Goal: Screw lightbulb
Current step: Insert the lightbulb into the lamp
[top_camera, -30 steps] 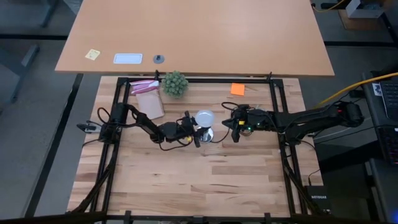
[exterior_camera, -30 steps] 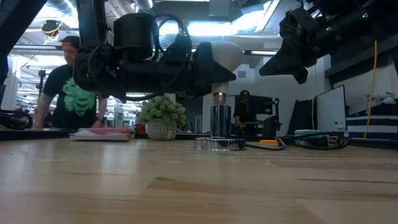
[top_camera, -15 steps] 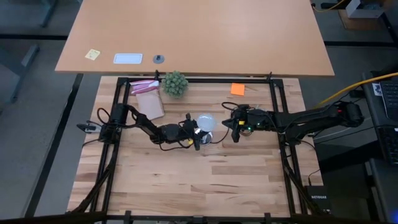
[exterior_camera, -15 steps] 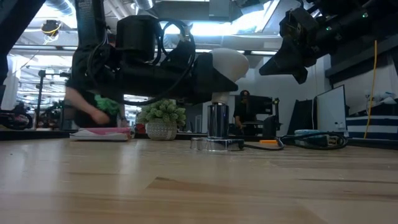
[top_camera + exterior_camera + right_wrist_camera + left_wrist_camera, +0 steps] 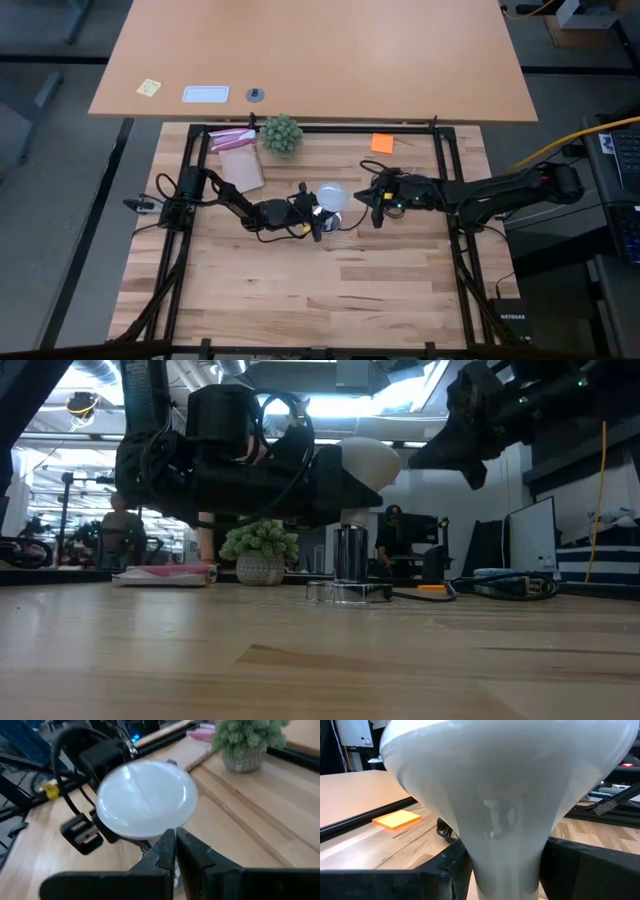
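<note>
Clamped on the narrow neck of the small white frosted lightbulb, the jaws of the left gripper are seen holding it upright, its greyish base meeting the shiny metal socket post near the middle of the pale wooden table. The screwing-in step is judged to be in hand; turning about the bulb's axis without tilt is called for next. The right gripper, jaws pressed together and empty, hangs just beside the dome.
</note>
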Robot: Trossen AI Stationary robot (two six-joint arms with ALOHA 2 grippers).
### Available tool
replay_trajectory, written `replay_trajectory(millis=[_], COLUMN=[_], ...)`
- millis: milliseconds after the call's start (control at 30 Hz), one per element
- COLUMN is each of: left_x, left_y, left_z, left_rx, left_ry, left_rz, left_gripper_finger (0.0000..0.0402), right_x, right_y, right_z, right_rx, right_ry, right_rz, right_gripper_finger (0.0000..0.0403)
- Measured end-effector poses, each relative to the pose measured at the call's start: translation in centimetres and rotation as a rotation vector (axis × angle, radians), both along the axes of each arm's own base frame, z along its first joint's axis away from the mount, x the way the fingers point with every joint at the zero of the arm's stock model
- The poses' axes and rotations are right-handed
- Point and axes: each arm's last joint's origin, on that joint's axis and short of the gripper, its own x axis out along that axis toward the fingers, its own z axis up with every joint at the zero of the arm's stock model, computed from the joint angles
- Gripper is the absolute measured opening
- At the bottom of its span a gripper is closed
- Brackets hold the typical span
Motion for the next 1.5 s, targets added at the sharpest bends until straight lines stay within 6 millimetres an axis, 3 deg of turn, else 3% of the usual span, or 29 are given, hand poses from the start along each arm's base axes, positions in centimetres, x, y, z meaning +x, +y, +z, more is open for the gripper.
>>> replay_trajectory(millis=[367,767,1100,1500], left_x=[0.0,0.0,-0.1,-0.1], left_y=[0.0,0.0,0.0,0.0], left_z=[0.0,-0.6,-1.0,-1.0], left_rx=[0.000,-0.007,-0.005,-0.005], left_ry=[0.007,0.061,0.102,0.098], left_rz=[0.002,-0.004,-0.001,0.000], left_gripper_finger=[0.0166,0.0166,0.0166,0.0166], right_x=[2.7,2.8,1.8,2.4], right_y=[0.0,0.1,0.1,0.1], right_z=[-2.5,-2.6,-4.7,-3.4], right_rx=[0.002,0.018,0.071,-0.024], right_ry=[-0.022,-0.021,0.212,0.084], right_rz=[-0.001,0.043,0.019,0.051], right_gripper_finger=[0.0021,0.0021,0.0021,0.0020])
